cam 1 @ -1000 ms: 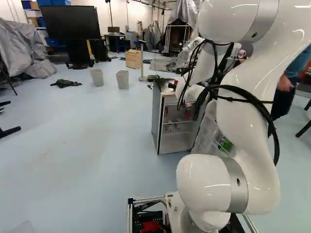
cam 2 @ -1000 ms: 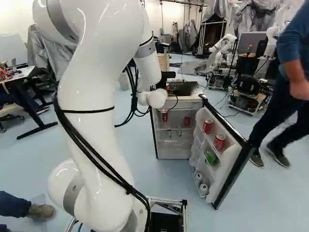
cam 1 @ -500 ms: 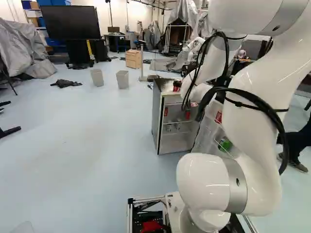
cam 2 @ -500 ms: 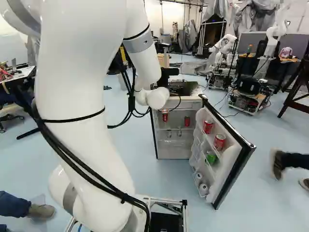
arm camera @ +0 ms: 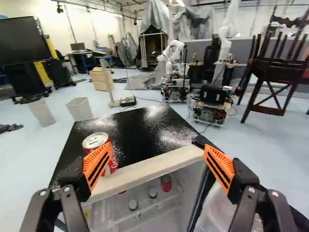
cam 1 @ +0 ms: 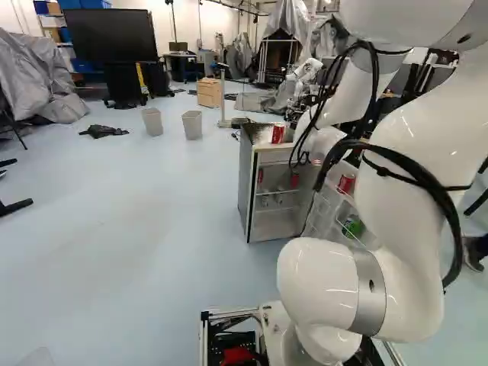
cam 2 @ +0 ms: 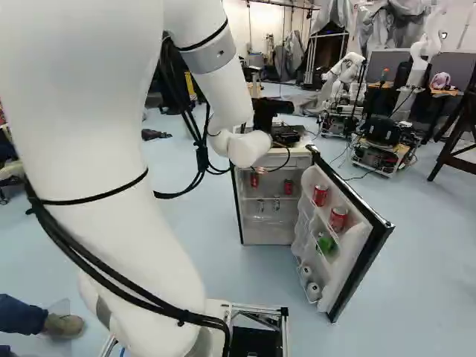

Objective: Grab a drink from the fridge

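Currently have the tool [cam 2: 274,113] released, with its orange pads [arm camera: 221,166] spread well apart, by the front edge of the fridge [cam 1: 245,187]. Can see one red soda can [arm camera: 95,140] upright on the glossy black fridge top [arm camera: 145,128], near the front edge, just ahead of the left finger in the wrist view and partly hidden behind that finger. Cannot tell whether finger and can are touching. Looking below the pale front rim, can make out another red can [arm camera: 166,182] on an inner shelf, beside two small light-topped containers [arm camera: 153,194]. Have the fridge door [cam 2: 349,260] swung wide open at the right, with two more red cans [cam 2: 320,195] in its racks, a green item [cam 2: 326,244] under them and two pale cylinders near the bottom. Farther off, past the fridge, can pick out another robot [cam 2: 348,71] on a wheeled base, plus a dark wooden chair [arm camera: 270,72] to the right. Over at the left base view's far side, can find two grey waste bins [cam 1: 192,125] near each other, a wooden drawer unit [cam 1: 208,91] and a large black screen [cam 1: 110,34] behind.
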Motion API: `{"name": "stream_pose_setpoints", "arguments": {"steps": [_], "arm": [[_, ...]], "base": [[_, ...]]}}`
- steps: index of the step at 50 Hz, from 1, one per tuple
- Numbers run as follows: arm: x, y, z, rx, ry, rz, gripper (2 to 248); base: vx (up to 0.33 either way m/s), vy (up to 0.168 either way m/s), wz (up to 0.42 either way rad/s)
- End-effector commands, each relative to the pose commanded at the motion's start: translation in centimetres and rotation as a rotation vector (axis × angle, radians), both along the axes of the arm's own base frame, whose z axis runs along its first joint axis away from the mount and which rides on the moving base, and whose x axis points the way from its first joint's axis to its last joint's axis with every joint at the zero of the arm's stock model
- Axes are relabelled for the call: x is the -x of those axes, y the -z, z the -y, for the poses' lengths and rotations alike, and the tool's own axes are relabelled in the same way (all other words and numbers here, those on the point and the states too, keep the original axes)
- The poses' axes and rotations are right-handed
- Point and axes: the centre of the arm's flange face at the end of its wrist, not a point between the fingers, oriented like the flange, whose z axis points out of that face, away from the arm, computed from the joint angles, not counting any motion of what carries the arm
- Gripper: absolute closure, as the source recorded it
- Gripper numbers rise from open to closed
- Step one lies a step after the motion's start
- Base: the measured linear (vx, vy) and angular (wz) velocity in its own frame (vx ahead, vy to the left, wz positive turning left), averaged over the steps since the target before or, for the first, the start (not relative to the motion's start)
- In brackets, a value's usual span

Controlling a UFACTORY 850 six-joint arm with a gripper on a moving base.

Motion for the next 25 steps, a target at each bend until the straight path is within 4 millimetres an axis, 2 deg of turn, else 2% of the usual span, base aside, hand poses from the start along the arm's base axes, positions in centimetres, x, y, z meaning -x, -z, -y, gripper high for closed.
{"name": "stream_pose_setpoints", "arguments": {"steps": [25], "arm": [[3.2,-1.0,4.2,-0.159,0.249,-0.076,3]], "base": [[0.000,0.000,0.000]]}}
